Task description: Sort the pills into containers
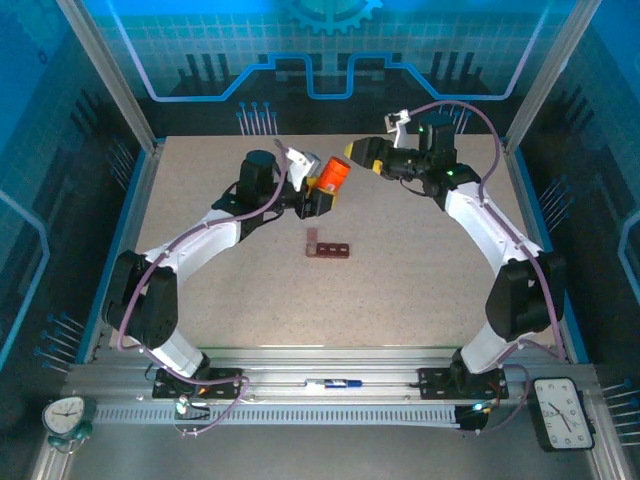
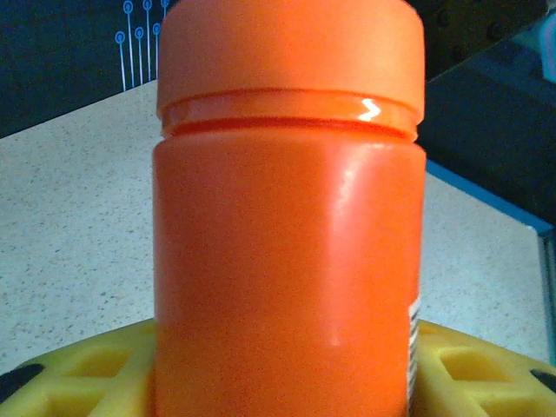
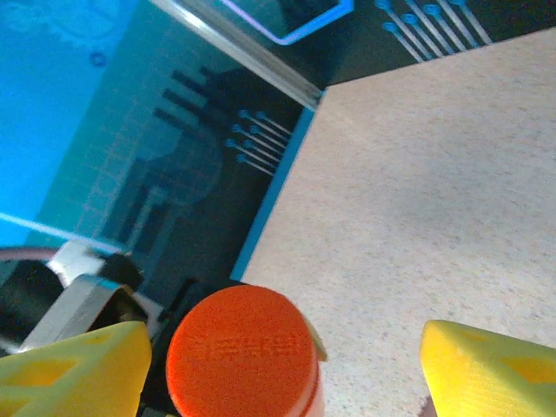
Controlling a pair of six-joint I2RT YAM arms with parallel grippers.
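We hold the orange bottle [image 1: 333, 173] in the left gripper [image 1: 318, 200] over the table's [image 1: 420, 300] far half, its cap [image 3: 241, 347] lying just short of the right gripper's [image 1: 358, 155] wide-spread jaws, the container bar [image 1: 329, 247] mid-table

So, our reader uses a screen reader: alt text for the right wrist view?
An orange bottle, cap toward the camera, sits just beyond the right claw's open yellow fingers, clear of both; speckled table beyond.

A round white clock [image 1: 62, 415] and a black clock [image 1: 563, 408] flank a blue-and-white pen [image 1: 333, 383] on the near rail.
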